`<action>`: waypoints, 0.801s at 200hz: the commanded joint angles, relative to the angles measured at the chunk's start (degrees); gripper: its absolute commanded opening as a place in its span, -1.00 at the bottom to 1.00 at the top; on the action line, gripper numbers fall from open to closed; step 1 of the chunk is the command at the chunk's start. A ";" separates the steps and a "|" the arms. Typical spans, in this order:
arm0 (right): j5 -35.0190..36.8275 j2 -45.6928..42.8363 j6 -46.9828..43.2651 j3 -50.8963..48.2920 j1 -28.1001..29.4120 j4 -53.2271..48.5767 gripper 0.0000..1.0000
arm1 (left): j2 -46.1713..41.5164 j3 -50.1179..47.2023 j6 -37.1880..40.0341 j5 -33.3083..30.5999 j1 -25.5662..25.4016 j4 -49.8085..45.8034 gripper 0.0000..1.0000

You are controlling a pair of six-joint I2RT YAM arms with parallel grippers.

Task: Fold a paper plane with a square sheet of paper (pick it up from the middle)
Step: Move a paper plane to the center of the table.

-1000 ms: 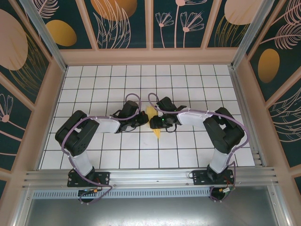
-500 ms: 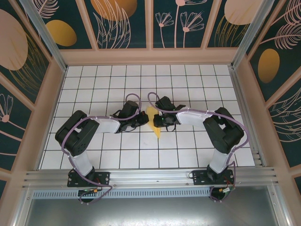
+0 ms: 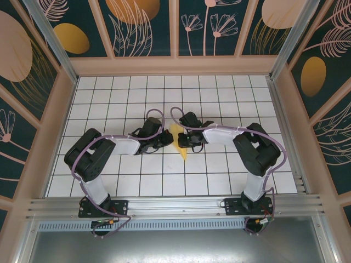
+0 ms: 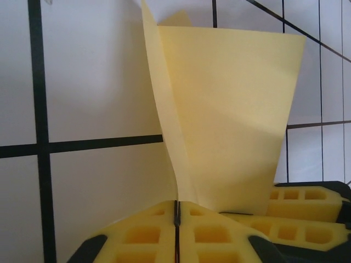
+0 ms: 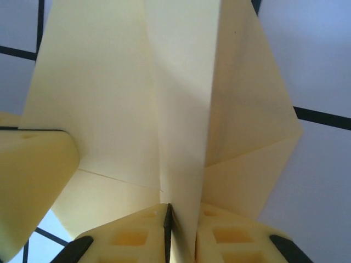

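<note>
From above, the pale-yellow paper (image 3: 182,150) sat near the middle of the white tiled table (image 3: 219,98), folded into a narrow shape whose point aimed at the near edge. The left gripper (image 3: 169,140) reached in from the left and the right gripper (image 3: 181,141) from the right. Both met at the far, wider part of the paper, just beside each other. From this height I could not tell how the fingers stood.

In the left wrist view, the left gripper (image 4: 176,209) had its yellow foam pads (image 4: 137,235) pressed together, and a raised fold of the pale-yellow paper (image 4: 230,109) ran down into the seam between them, so they pinched it. The paper fanned out wide away from the pads, above the black grid lines of the tiles. The right gripper's foam fingers (image 4: 304,200) showed at the lower right, touching the paper's edge.

In the right wrist view, the right gripper (image 5: 167,215) had its pads (image 5: 230,235) slightly apart around a central crease of the pale-yellow paper (image 5: 109,93). Folded flaps spread to either side of that crease. One foam finger (image 5: 33,175) of the left gripper lay against the paper at the left.
</note>
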 commanded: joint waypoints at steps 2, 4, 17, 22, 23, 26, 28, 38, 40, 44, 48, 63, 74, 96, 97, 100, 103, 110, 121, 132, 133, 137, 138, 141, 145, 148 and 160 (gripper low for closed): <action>2.11 0.43 1.17 2.18 0.43 -3.44 -0.71 | -3.02 2.51 1.84 -3.09 0.25 -4.92 -0.54; 2.49 0.27 1.21 2.27 0.40 -3.61 -0.72 | -3.01 2.66 1.93 -3.58 0.24 -5.37 -0.50; 4.99 -0.55 1.73 3.20 0.06 -4.75 -0.77 | -6.05 3.45 2.53 -6.41 0.34 -8.47 -0.27; 5.85 -0.85 1.79 3.63 -0.18 -5.11 -0.77 | -6.76 3.60 2.61 -7.55 0.41 -9.45 -0.17; 6.06 -0.89 1.81 3.71 -0.26 -5.24 -0.78 | -6.88 3.62 2.59 -7.87 0.46 -9.63 -0.15; 6.48 -1.03 1.83 3.98 -0.44 -5.55 -0.79 | -7.30 3.71 2.64 -8.57 0.53 -10.29 -0.10; 6.88 -1.13 1.88 4.22 -0.56 -5.72 -0.80 | -7.57 3.78 2.66 -9.10 0.51 -10.67 -0.06; 7.68 -1.45 1.86 5.12 -1.45 -6.52 -0.82 | -8.81 3.90 2.34 -11.25 0.89 -12.72 0.10; 8.48 -1.50 1.80 5.34 -1.58 -6.62 -0.82 | -9.00 3.85 2.39 -11.77 0.97 -13.02 0.15; 9.06 -1.46 1.64 5.71 -2.00 -6.82 -0.82 | -9.44 3.78 2.27 -12.48 1.18 -13.57 0.22; 9.52 -1.43 1.39 6.08 -2.38 -6.98 -0.82 | -9.88 3.62 2.15 -13.19 1.37 -14.02 0.29; 11.53 -0.34 0.12 8.01 -3.94 -7.87 -0.83 | -11.21 2.93 1.24 -15.94 1.89 -15.48 0.47; 12.36 1.26 -1.23 9.77 -5.16 -8.43 -0.84 | -11.70 2.35 0.83 -17.31 2.09 -16.09 0.60; 14.62 6.05 -3.72 14.89 -7.41 -10.72 -0.82 | -11.51 1.89 0.14 -18.38 2.20 -16.98 0.75; 14.67 6.25 -3.84 15.19 -7.52 -10.81 -0.82 | -11.44 1.89 0.18 -18.39 2.18 -16.99 0.75; 14.78 6.74 -4.26 15.86 -7.79 -11.01 -0.82 | -11.47 1.89 0.09 -18.41 2.23 -17.08 0.77; 14.87 7.42 -4.65 16.61 -8.11 -11.25 -0.82 | -11.34 1.82 0.12 -18.47 2.24 -17.17 0.78; 15.14 8.88 -5.24 18.21 -8.91 -11.70 -0.81 | -11.30 1.76 0.03 -18.56 2.20 -17.27 0.83; 14.84 11.15 -6.17 20.87 -10.06 -12.57 -0.79 | -11.29 1.55 -0.07 -18.73 2.17 -17.27 0.90; 14.77 13.05 -6.87 23.34 -10.08 -13.52 -0.76 | -11.29 1.37 -0.22 -18.74 2.25 -17.27 0.94; 14.74 13.18 -6.96 23.50 -10.09 -13.62 -0.76 | -11.29 1.37 -0.22 -18.74 2.26 -17.27 0.95; 14.57 13.79 -7.10 24.22 -10.09 -13.84 -0.75 | -11.28 1.31 -0.18 -18.66 2.23 -17.32 0.97; 14.51 13.94 -7.16 24.34 -10.05 -13.91 -0.75 | -11.29 1.29 -0.16 -18.61 2.24 -17.30 0.97; 14.11 14.30 -7.32 24.75 -11.54 -14.01 -0.73 | -11.29 1.20 -0.21 -18.57 2.18 -17.23 0.97; 13.40 14.82 -7.58 25.35 -11.98 -14.20 -0.71 | -11.29 1.07 -0.20 -18.30 2.21 -17.11 0.97; 12.53 15.23 -7.77 25.82 -12.13 -14.39 -0.69 | -11.25 0.99 -0.09 -18.22 2.24 -17.02 0.97; 10.15 16.61 -7.69 27.53 -12.55 -15.44 -0.64 | -11.18 0.67 0.12 -17.72 2.21 -16.84 0.97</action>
